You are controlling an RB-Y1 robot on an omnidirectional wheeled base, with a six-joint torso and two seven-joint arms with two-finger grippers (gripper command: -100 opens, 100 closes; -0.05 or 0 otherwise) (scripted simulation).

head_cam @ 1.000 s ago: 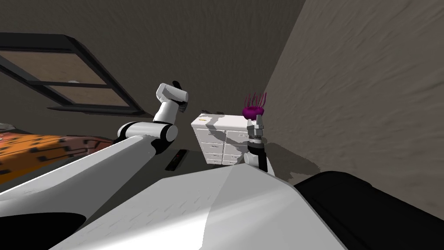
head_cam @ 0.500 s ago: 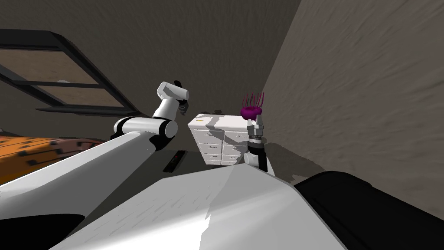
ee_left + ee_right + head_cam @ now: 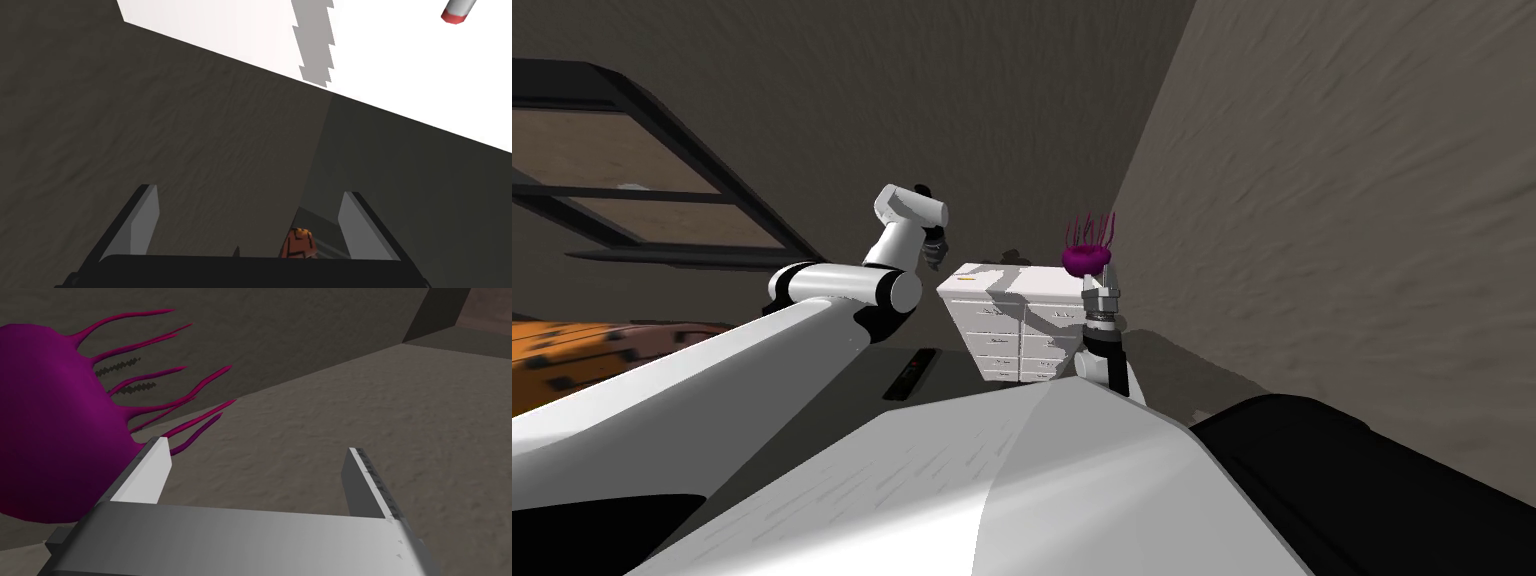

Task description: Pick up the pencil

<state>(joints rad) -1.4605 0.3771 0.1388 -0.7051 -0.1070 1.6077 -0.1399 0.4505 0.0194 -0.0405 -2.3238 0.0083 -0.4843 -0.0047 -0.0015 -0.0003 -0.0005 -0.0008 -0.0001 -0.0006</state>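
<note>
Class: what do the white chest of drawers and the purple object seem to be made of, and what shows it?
Chest of drawers: flat matt white, no grain or shine; perhaps painted wood, but the look leaves it open. Purple object: smooth magenta bulb with thin tendrils, soft shading; plastic or glazed ceramic, cannot tell.

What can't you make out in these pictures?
Pale grey pencil with a red end on the white cabinet: left wrist view, cut off by the picture's edge.
Flat black object on the floor: head view, too small to name.
Orange patterned thing: head view, cut by the edge and the left arm.
Small orange-brown thing: left wrist view, half hidden behind the left gripper's dark body.
</note>
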